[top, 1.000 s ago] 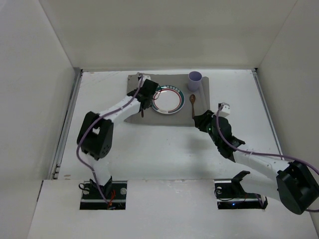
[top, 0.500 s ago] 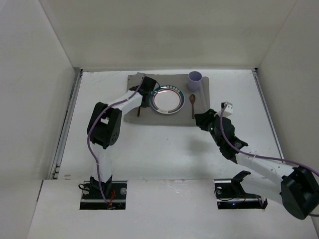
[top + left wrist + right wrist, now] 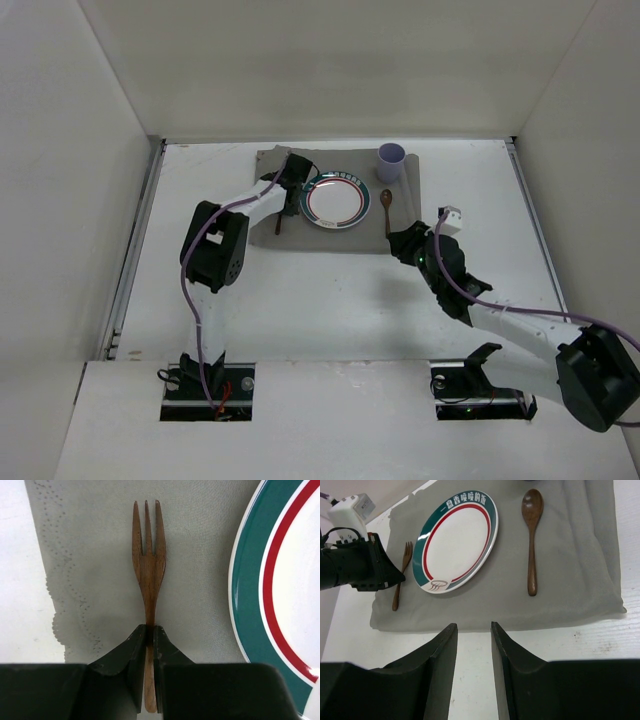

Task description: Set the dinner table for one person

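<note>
A wooden fork (image 3: pixel 148 565) lies low along the grey placemat (image 3: pixel 200 555), just left of the green-and-red rimmed plate (image 3: pixel 250 580), tines pointing away. My left gripper (image 3: pixel 149 630) is shut on the fork's handle; whether the fork touches the mat I cannot tell. From above, the left gripper (image 3: pixel 291 195) sits at the plate's (image 3: pixel 336 200) left side. A wooden spoon (image 3: pixel 387 210) lies right of the plate and a lilac cup (image 3: pixel 391 162) stands behind it. My right gripper (image 3: pixel 472 626) is open and empty over the white dinner table (image 3: pixel 570 640), just short of the mat's near edge.
White walls enclose the dinner table (image 3: pixel 330 300) on three sides. The left arm's elbow (image 3: pixel 215 250) stands over the table, left of the placemat (image 3: pixel 340 238). The right arm stretches from the bottom right toward the mat's near right corner.
The left arm's elbow has swung up toward the mat, and its gripper has edged toward the far side with the fork. The right gripper has barely shifted.
</note>
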You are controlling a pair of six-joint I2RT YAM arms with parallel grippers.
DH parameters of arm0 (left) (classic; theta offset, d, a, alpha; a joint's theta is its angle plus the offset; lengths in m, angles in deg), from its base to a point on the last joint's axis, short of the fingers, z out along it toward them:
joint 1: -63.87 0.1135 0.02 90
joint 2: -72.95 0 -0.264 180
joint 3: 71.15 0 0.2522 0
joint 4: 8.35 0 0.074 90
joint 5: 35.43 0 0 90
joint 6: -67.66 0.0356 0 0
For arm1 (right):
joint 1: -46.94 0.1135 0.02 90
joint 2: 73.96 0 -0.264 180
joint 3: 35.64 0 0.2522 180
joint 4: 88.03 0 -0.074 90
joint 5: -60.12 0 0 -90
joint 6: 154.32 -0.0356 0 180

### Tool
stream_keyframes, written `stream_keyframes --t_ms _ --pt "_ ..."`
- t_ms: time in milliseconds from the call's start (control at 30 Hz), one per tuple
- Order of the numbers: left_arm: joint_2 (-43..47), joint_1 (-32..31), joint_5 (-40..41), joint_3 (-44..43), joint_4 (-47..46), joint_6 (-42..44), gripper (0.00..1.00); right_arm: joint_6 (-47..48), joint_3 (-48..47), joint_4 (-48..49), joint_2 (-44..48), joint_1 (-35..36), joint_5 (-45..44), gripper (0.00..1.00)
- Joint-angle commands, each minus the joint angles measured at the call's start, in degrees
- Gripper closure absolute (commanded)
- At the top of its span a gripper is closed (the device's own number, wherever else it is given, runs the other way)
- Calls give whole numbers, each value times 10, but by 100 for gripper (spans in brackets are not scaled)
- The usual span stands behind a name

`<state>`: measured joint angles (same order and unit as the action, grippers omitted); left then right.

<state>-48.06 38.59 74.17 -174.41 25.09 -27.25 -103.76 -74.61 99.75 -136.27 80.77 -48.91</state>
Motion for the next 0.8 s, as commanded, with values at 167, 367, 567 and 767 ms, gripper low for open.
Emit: stream_keyframes --t_ms 167,367,567,767 --pt "7 5 -26 -3 14 24 91 2 -4 38 -2 3 -9 58" --pt "4 4 -25 3 11 19 84 2 -2 39 1 3 -9 55" --pt "45 -2 0 30 4 3 69 2 1 38 6 3 -9 51" --pt "156 -23 67 86 -31 -24 44 4 0 37 10 3 -12 47"
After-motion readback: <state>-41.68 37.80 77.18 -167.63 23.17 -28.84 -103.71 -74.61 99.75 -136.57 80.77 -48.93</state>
